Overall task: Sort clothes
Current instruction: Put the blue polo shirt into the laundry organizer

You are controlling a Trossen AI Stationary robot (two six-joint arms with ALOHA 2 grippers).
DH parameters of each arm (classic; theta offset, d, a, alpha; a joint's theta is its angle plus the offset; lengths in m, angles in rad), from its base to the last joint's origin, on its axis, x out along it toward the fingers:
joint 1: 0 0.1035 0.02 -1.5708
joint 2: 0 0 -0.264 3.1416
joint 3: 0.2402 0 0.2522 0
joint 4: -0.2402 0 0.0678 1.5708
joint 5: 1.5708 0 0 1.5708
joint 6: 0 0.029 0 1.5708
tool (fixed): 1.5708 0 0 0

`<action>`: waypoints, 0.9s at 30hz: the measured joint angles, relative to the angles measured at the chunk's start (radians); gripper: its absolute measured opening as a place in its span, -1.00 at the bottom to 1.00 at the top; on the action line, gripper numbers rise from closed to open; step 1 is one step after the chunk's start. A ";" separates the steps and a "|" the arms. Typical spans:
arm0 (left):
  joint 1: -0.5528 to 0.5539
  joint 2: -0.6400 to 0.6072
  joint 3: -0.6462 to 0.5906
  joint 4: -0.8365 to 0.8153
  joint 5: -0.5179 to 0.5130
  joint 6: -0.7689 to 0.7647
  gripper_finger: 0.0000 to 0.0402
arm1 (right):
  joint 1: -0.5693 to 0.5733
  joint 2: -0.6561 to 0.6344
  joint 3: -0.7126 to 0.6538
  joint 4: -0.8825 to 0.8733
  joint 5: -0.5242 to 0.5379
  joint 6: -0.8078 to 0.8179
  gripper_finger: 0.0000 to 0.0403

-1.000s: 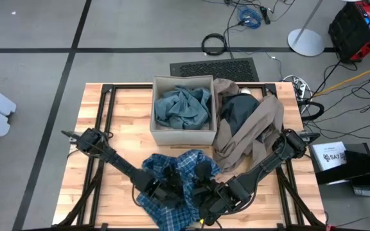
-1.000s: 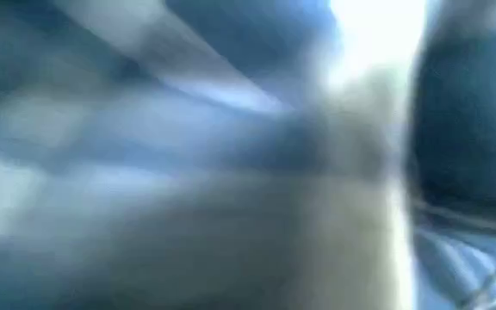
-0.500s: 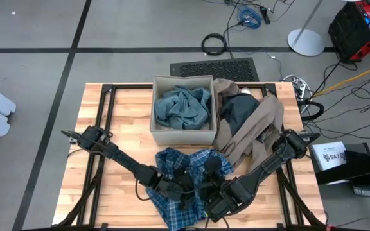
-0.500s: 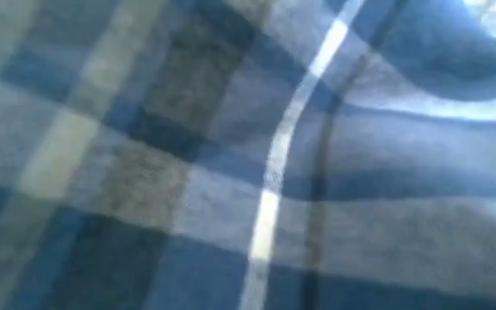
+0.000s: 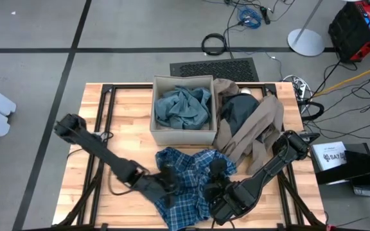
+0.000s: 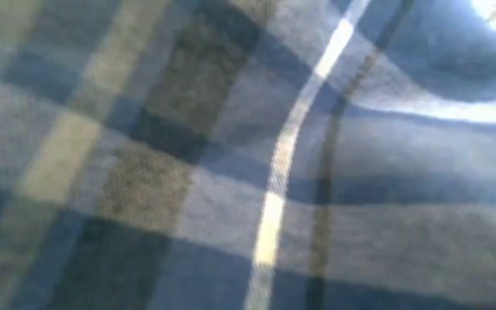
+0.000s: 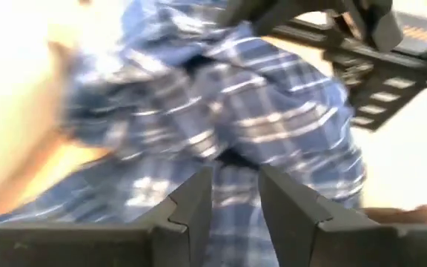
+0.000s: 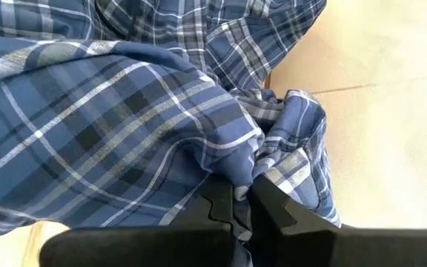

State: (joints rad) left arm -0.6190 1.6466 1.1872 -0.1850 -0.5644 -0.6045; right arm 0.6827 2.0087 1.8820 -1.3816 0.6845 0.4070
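Observation:
The blue-white plaid shirt point(image 5: 188, 183) lies crumpled on the near middle of the table and fills the low view point(image 6: 248, 155). My left gripper point(image 5: 167, 181) is at the shirt's left part, its fingers part open with nothing between them point(image 7: 234, 174). My right gripper point(image 5: 216, 172) is shut on the shirt's right part point(image 8: 236, 189). A teal-green piece point(image 5: 182, 106) lies in the tan cardboard box point(image 5: 184, 136). A taupe-brown piece point(image 5: 262, 125) and a dark piece point(image 5: 236, 112) lie heaped right of the box. My left gripper has no cloth between its two fingers, coming in raised from the table's left. The cloth beyond the fingers rises in a heap; the rest lies on the table. My right gripper pinches a thin fold of the shirt point(image 8: 236, 167) between its closed fingers, coming in raised from the near right. The cloth around the fold is gathered in slack folds, and the shirt's lower part lies on the table.
The cardboard box stands at the table's far middle. The taupe and dark heap reaches from the box's right wall toward the right arm point(image 5: 281, 157). Bare wood point(image 5: 124, 112) shows on the table's left side. Cables and a stand are on the floor beyond.
The plaid shirt has shifted slightly to the right. It is now more bunched up, its far edge close to the box. The left arm's base link has swung toward the left edge. The cloth has settled over the low camera.

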 joint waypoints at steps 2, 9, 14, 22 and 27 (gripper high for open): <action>-0.035 -0.034 0.000 -0.113 -0.070 -0.061 -0.40 | 0.000 0.000 0.000 0.005 0.006 -0.004 -0.98; -0.136 -0.049 0.000 -0.417 -0.080 -0.300 -0.40 | -0.028 0.001 0.000 0.056 0.050 -0.073 -0.98; -0.166 -0.047 -0.031 -0.498 -0.080 -0.405 -0.40 | -0.073 0.007 0.000 0.284 0.048 -0.207 -0.98; -0.188 -0.044 -0.039 -0.566 -0.060 -0.413 -0.40 | -0.183 0.123 0.000 0.581 -0.056 -0.339 -0.98; -0.189 -0.012 -0.109 -0.543 0.056 -0.482 -0.40 | -0.194 0.186 0.000 0.481 -0.054 -0.284 -0.98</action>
State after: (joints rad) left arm -0.8085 1.6347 1.0784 -0.7278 -0.5089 -1.0863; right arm 0.4887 2.1946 1.8816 -0.9007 0.6302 0.1233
